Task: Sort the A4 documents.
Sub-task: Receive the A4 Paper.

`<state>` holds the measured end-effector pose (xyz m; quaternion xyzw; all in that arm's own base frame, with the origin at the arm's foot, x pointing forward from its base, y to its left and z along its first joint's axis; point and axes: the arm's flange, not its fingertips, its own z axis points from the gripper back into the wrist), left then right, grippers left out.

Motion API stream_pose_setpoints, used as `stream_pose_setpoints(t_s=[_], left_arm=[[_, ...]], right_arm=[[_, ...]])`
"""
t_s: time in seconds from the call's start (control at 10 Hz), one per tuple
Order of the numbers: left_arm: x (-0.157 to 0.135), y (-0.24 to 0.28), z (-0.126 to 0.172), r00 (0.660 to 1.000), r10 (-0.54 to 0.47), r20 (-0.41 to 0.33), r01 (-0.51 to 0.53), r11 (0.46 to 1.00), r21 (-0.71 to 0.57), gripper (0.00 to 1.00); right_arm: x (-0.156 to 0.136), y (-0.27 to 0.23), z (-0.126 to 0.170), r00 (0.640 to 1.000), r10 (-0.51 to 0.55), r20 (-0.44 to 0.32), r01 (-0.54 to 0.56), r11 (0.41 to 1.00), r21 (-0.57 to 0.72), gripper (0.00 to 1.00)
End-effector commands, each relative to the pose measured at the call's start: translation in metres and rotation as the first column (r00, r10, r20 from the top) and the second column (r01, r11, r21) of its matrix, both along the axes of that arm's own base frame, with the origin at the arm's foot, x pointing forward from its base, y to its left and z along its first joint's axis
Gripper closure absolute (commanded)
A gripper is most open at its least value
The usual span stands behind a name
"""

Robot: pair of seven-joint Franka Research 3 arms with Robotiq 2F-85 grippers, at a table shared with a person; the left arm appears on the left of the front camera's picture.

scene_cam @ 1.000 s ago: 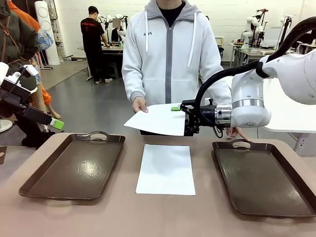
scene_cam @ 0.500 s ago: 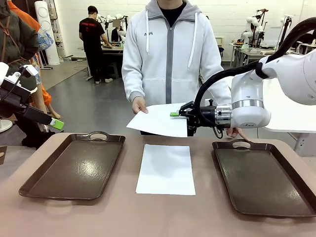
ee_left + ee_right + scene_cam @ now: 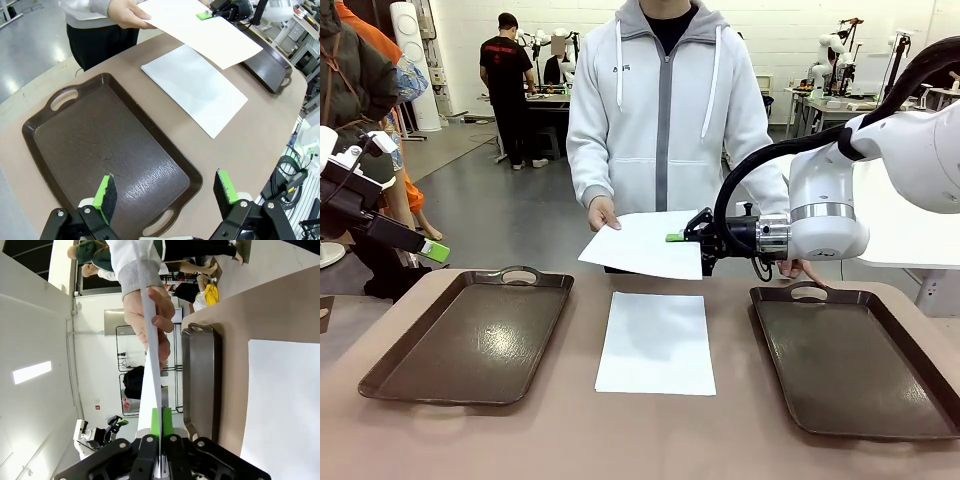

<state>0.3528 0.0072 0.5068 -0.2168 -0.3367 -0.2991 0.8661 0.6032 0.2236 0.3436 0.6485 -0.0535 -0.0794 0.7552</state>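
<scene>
Paper handoff in mid-air over the brown table [image 3: 620, 440]

The right gripper [image 3: 678, 237] is clamped on one edge of a thin, blank white A4 paper sheet [image 3: 640, 245], and the person's hand [image 3: 603, 212] has the opposite corner, pinched I think. A second white A4 sheet [image 3: 656, 342] lies flat between the left dark brown handled tray [image 3: 470, 335] and the right one [image 3: 850, 360]. The left gripper [image 3: 166, 189] hangs wide open above the left tray, gripping nothing.

The held sheet [image 3: 645, 245] and the flat sheet [image 3: 656, 343] were thin, smooth white paper. The left tray [image 3: 470, 340] and the right tray [image 3: 850, 365] looked shiny, with a fine wrinkly skin. The table [image 3: 620, 440] was dull and smooth. The person's jacket [image 3: 620, 130] was soft cloth.
</scene>
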Motion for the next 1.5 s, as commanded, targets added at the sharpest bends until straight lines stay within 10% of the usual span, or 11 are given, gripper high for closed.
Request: stream_pose_setpoints(t_s=[0.0, 1.4], left_arm=[[0.0020, 0.0012, -0.0019, 1.000, -0.011, 0.006, 0.011, 1.000, -0.014, 0.00], [0.0020, 0.0012, -0.0019, 1.000, -0.011, 0.006, 0.011, 1.000, -0.014, 0.00]], right_arm=[[0.0069, -0.0012, -0.0014, 1.000, 0.004, -0.020, -0.004, 1.000, 0.030, 1.00], [0.0016, -0.0061, -0.0027, 1.000, 0.006, -0.011, -0.006, 1.000, 0.018, 1.00]])
